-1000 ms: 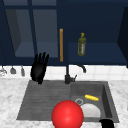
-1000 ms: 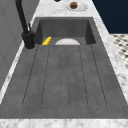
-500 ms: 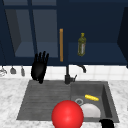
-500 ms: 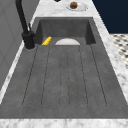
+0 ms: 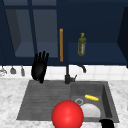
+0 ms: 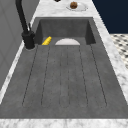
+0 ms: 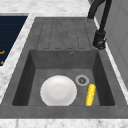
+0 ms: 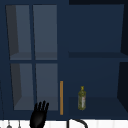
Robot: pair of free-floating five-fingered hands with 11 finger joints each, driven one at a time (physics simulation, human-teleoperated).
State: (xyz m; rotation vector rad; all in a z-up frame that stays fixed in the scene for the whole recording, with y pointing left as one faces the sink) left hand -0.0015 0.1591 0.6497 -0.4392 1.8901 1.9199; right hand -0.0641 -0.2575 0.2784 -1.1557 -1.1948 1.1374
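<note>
**Two hands at a kitchen sink, one raised, one at the lower edge**

Front view. The left hand (image 5: 39, 68) hangs upright in the air above the back left corner of the draining board (image 5: 42, 97), fingers straight and slightly spread, holding nothing. The right hand (image 5: 107, 123) shows at the bottom edge, just in front of the sink basin (image 5: 106, 95); whether its fingers are open or curled cannot be told. A red ball (image 5: 67, 114) sits low in the middle, overlapping the front rim of the sink and part of a white plate (image 5: 91, 110). A yellow corn cob (image 5: 91, 97) lies in the basin beyond the plate, near the drain (image 5: 79, 101). The black faucet (image 5: 68, 75) stands behind the sink. On the open cabinet shelf above stands an olive bottle (image 5: 81, 45), beside an orange door handle (image 5: 61, 45).

Left side view. The draining board (image 6: 65, 75) fills the foreground; the corn cob (image 6: 46, 40) and plate (image 6: 67, 42) lie in the basin beyond, and the faucet (image 6: 26, 30) rises at the left.

Right side view. The plate (image 7: 58, 90) lies flat on the basin floor, with the corn cob (image 7: 90, 94) just beside it, apart from it, and the drain (image 7: 82, 80) between them toward the back.

Upper view. The left hand (image 8: 39, 115) shows, fingers straight, overlapping the lower part of the glass cabinet door (image 8: 33, 57), well left of the bottle (image 8: 81, 98).
</note>
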